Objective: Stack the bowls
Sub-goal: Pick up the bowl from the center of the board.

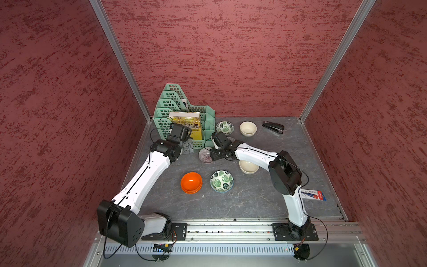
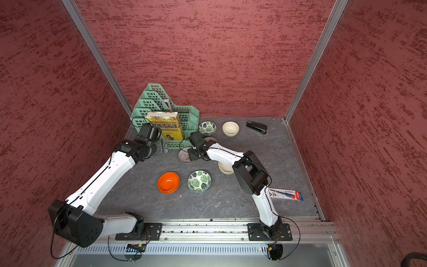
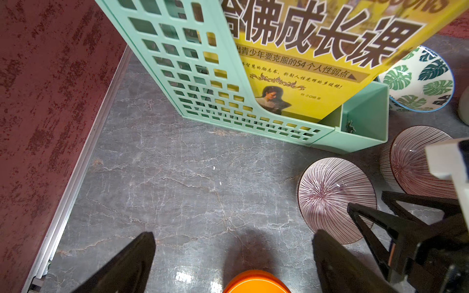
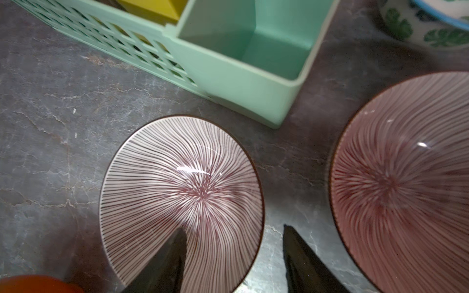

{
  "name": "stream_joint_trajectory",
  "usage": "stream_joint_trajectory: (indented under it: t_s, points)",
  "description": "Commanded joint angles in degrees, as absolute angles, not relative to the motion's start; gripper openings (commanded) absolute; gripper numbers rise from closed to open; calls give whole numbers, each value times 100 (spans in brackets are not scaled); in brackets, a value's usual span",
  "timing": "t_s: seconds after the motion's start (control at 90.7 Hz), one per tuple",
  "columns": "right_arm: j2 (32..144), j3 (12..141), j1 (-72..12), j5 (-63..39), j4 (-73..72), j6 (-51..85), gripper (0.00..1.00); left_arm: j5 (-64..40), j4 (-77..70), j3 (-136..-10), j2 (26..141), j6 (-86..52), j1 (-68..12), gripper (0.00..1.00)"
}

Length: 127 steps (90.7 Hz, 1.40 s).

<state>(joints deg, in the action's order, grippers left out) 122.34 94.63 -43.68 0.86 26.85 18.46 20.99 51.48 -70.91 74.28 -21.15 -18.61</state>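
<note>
At the far left we see the left gripper (image 1: 187, 148) hanging just in front of the green file rack (image 1: 182, 108). Its jaws are spread wide with nothing between them, and in its wrist view the fingers (image 3: 132, 263) frame bare table (image 3: 165, 190). A yellow book (image 1: 187, 123) stands in the rack's nearest slot.

Nearer to us and a little to the right sit the orange bowls (image 1: 191, 182), one nested in the other. By the rack's near right corner the first lined bowl (image 4: 182, 192) stands upright on the table. The right gripper (image 4: 233, 227) straddles its rim, with one finger inside the bowl and the other outside. A strip of table shows between the outer finger and the rim, so the jaws stand apart and are not pinching it.

Just right of it and farther back, the second lined bowl (image 4: 406, 190) stands apart from the first. The near leaf bowl (image 1: 221, 181) sits beside the orange pair, and the far leaf bowl (image 1: 224, 127) sits by the rack. The near cream bowl (image 1: 248, 167) is partly hidden under the right arm, and the far cream bowl (image 1: 248, 128) sits right of the far leaf bowl. A black stapler (image 1: 272, 127) lies far right and a pen packet (image 1: 313, 194) near right.
</note>
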Motion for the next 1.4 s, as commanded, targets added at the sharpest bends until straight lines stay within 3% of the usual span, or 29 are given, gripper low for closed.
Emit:
stream_joint_trajectory:
  t_s: [0.0,0.353,0.606,0.926,1.179,1.388]
  points:
    - [12398,9713,-4383,344,2832,1950,61,2066,5134,-7079,7306,-2083,-1872,100]
    - [12695,9886,-4316,302,2694,2094,34,1937,5125,-7034,7229,-2074,-1876,100]
    - [12688,9980,-4289,119,2700,2135,4,1933,5080,-6979,7229,-2074,-1872,100]
    - [11869,9780,-4137,-23,2509,2209,0,1893,5038,-6961,7190,-2114,-1866,100]
    - [10941,9282,-3364,-459,2486,2217,0,1795,4984,-6959,7245,-2145,-1884,99]
    - [10850,9140,-2744,-633,2496,2198,0,1737,4935,-6970,7289,-2145,-1959,99]
